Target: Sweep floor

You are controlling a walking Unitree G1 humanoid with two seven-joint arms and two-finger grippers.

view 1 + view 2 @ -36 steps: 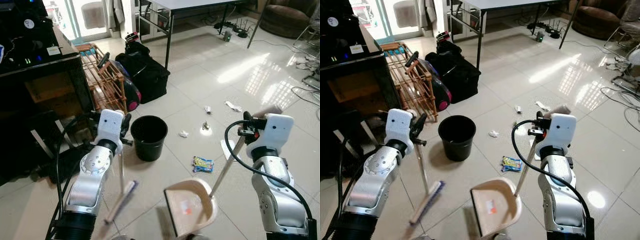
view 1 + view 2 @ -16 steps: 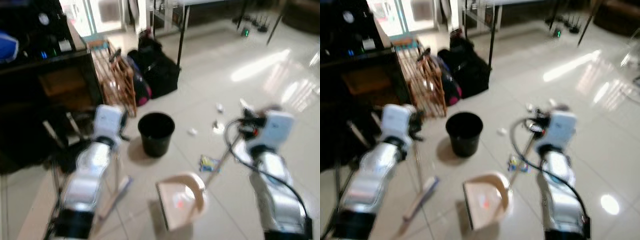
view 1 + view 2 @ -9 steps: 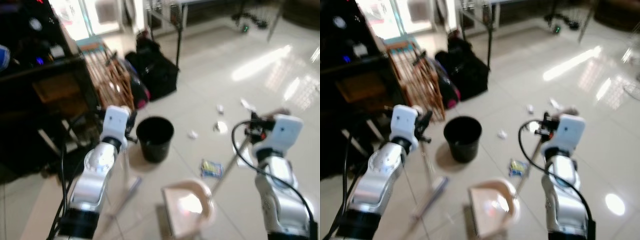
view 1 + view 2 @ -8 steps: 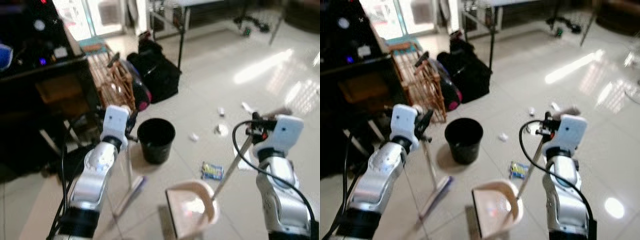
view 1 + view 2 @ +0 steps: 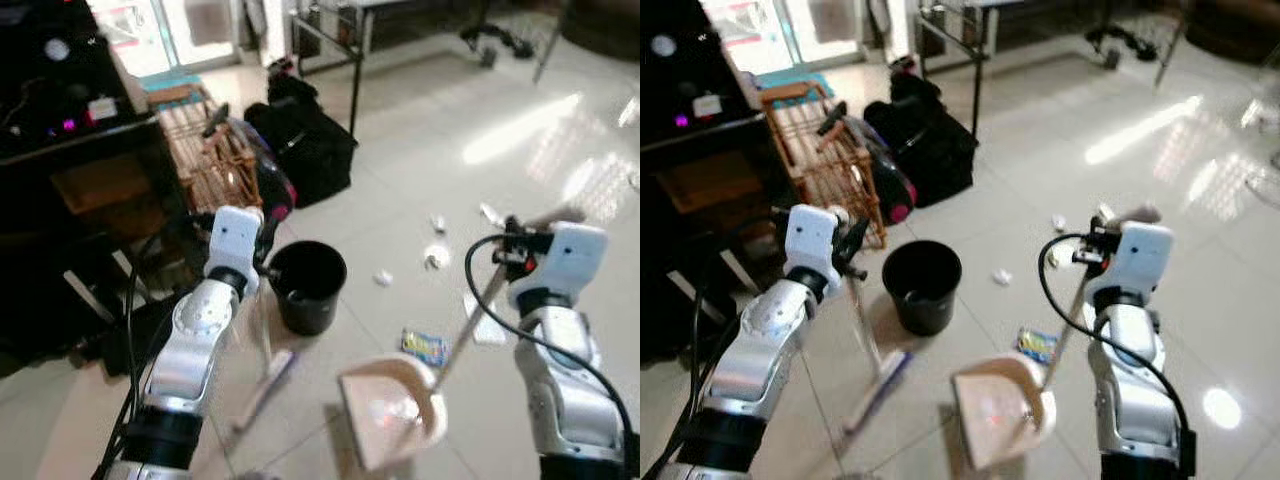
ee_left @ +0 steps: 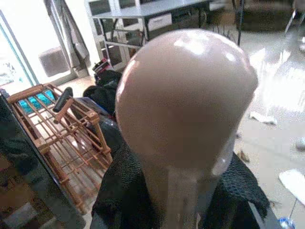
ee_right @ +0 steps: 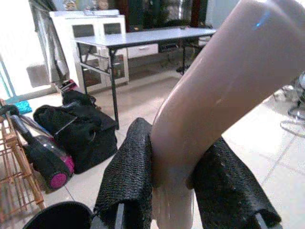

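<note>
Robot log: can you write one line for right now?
left hand: holds broom | right hand: holds dustpan | litter: on floor

Daylight enters through the glass door (image 5: 165, 25) at upper left, which is overexposed. The glossy floor (image 5: 400, 160) carries bright glare patches at right and a small round highlight near the right arm. The cabinet (image 5: 70, 150) at left lies in deep shadow. Both eye views are slightly soft. In the wrist views, the near handle (image 6: 183, 102) is out of focus.
</note>
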